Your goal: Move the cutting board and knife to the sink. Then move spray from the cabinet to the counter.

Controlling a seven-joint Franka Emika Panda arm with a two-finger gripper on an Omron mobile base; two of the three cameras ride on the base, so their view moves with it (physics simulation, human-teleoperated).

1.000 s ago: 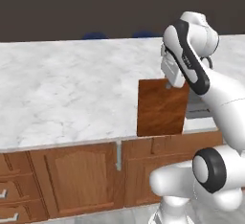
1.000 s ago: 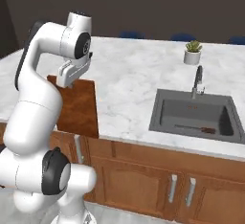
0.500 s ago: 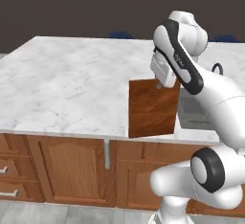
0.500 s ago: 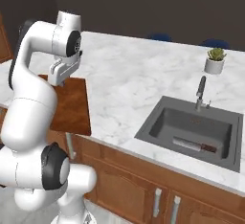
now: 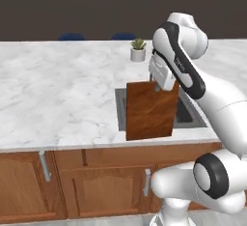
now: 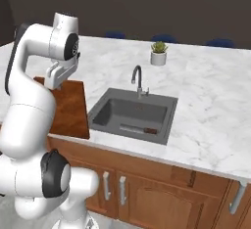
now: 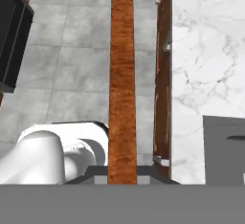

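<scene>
Now, in the left base view, the whole scene has slid sideways since half a second ago, so we read that as the base driving along the counter (image 5: pixel 58 99), not as things moving: the sink (image 5: pixel 185 114) has come into sight just behind the cutting board (image 5: pixel 149 109), with the potted plant (image 5: pixel 138 49) beyond it. The board hangs upright from the gripper (image 5: pixel 157 86), which pinches its top edge. We judge the carry nearly done, with only the swing over the basin left.

In the right base view, the board hangs just left of the sink, out past the counter's front edge, and the knife (image 6: pixel 138 128) already lies on the basin floor. Our arm leaves the gripper in sight here.

In the hand view, the board runs edge-on away from the fingers; the sink shows as a grey corner, cut off at the right. The fingertips are hard to make out.
</scene>
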